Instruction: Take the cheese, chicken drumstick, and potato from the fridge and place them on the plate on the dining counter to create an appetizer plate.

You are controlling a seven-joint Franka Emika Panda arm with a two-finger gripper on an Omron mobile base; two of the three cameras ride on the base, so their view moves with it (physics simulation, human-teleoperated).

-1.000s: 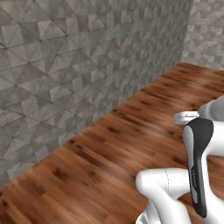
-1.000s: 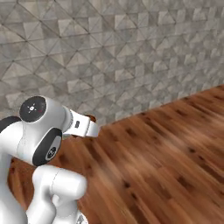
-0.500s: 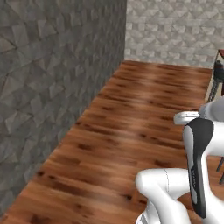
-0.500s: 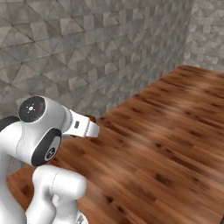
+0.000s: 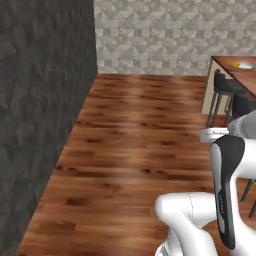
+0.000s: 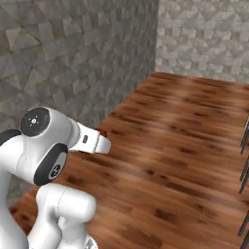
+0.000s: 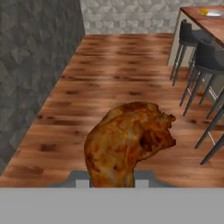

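As base turned, dining counter (image 5: 239,70) now visible; chicken drumstick (image 7: 127,144) held.

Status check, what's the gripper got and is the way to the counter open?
Gripper shut on chicken drumstick. Dining counter ahead right, plate on it. Stools line its near side.

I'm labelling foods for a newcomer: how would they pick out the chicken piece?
Start from the reddish-brown plank floor beside the black stools. Low in the hand view, the glossy brown roasted chicken drumstick rises at the claw. It's the only lumpy, browned meat there.
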